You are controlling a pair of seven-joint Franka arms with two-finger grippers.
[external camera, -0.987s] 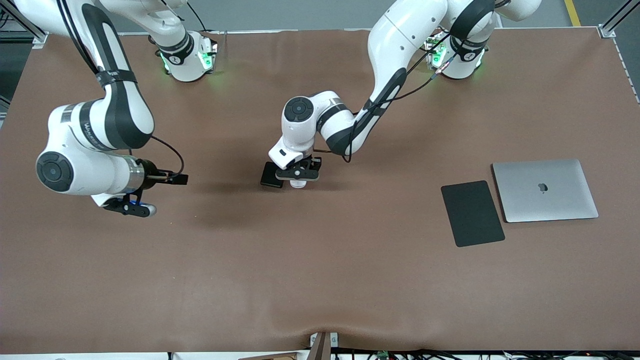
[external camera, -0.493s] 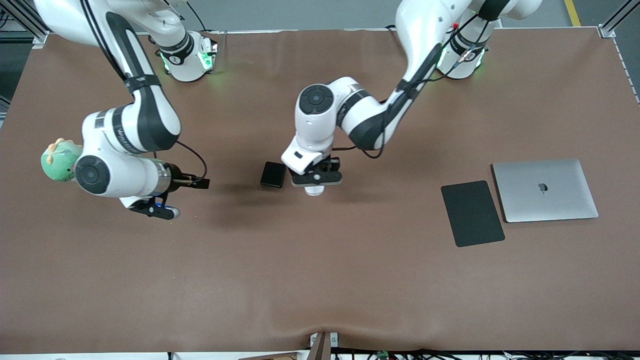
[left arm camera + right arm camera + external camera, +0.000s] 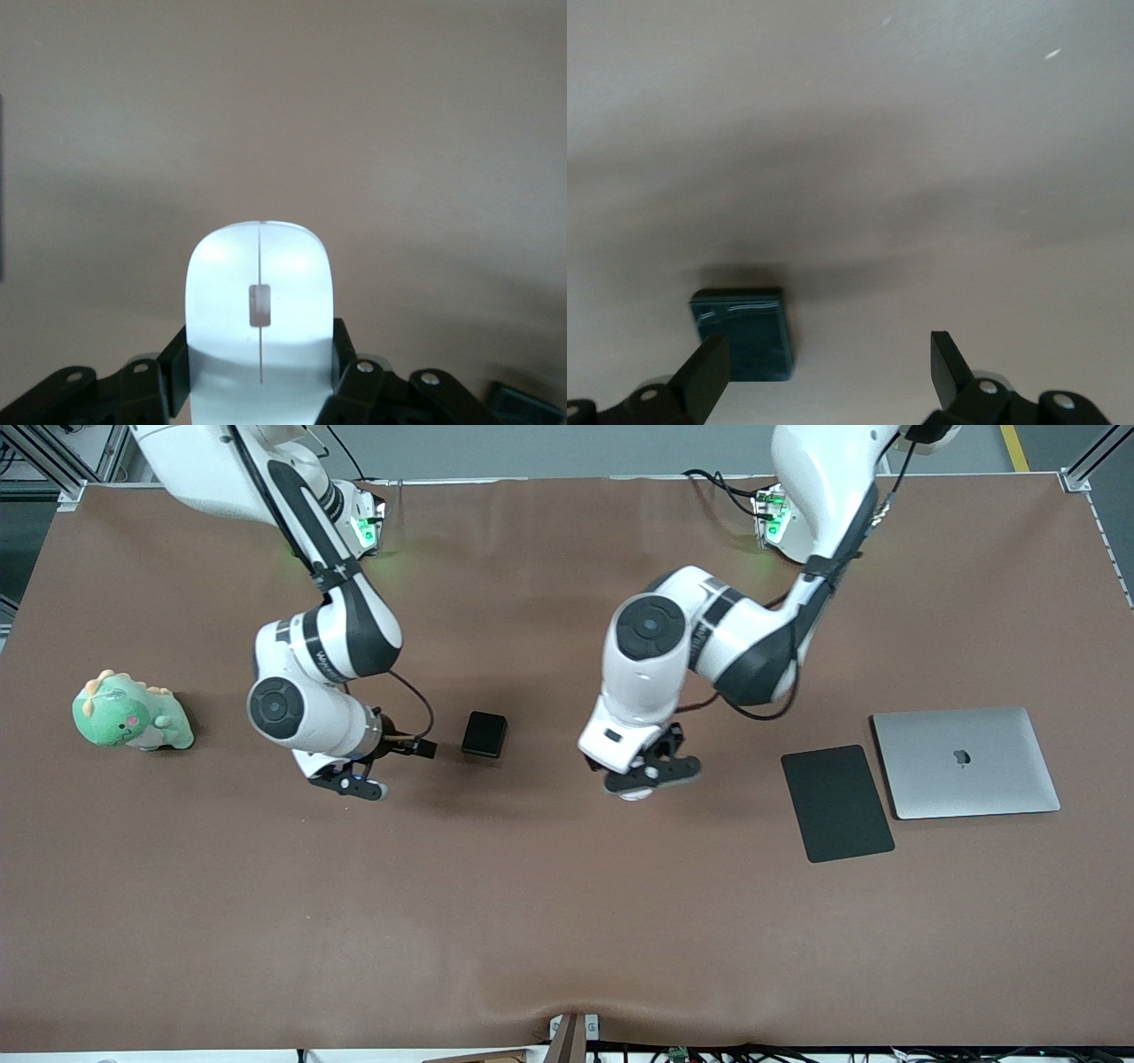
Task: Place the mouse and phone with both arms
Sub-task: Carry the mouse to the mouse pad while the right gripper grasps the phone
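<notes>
The left gripper [image 3: 640, 778], jaws clamped on the white mouse [image 3: 259, 319], has carried it off from beside the phone [image 3: 485, 734] toward the mouse pad [image 3: 836, 803] at its 3 o'clock, while the right gripper [image 3: 352, 777], fingers spread, has swung in from the green dinosaur plush [image 3: 128, 714], now uncovered, toward the phone.

An apple logo is seen on the lid of the closed silver laptop [image 3: 966, 762]. White lettering is printed along a black band of the right arm [image 3: 323, 657], but it cannot be read. No other text, number or sign can be made out.
</notes>
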